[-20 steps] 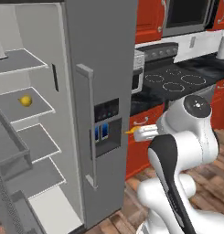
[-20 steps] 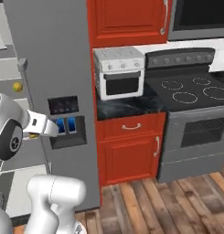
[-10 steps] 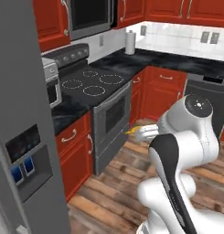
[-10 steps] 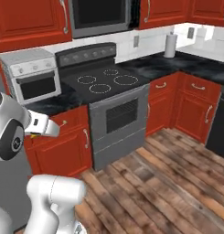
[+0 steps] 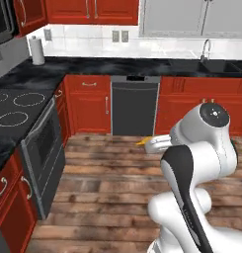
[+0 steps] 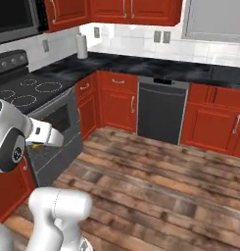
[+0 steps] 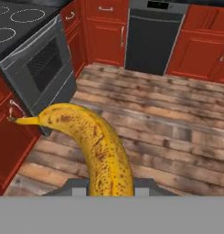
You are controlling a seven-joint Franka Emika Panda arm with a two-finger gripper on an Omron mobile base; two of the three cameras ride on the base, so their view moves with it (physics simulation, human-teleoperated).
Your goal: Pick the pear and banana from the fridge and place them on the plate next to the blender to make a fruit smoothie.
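a dark grey dishwasher point(image 5: 135, 105) sits between red cabinets point(image 5: 88, 103) under a black counter point(image 5: 117, 64). a paper towel roll point(image 5: 37, 50) stands on it, near the stove point(image 5: 19, 106). wooden floor point(image 6: 160, 181).

Brown-speckled matt banana point(image 7: 102, 151) skin over worn wood plank floor point(image 7: 177, 132)

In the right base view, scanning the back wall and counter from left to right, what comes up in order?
Stove → paper towel roll → corner red cabinet doors → dark grey dishwasher → red cabinets on the far right.
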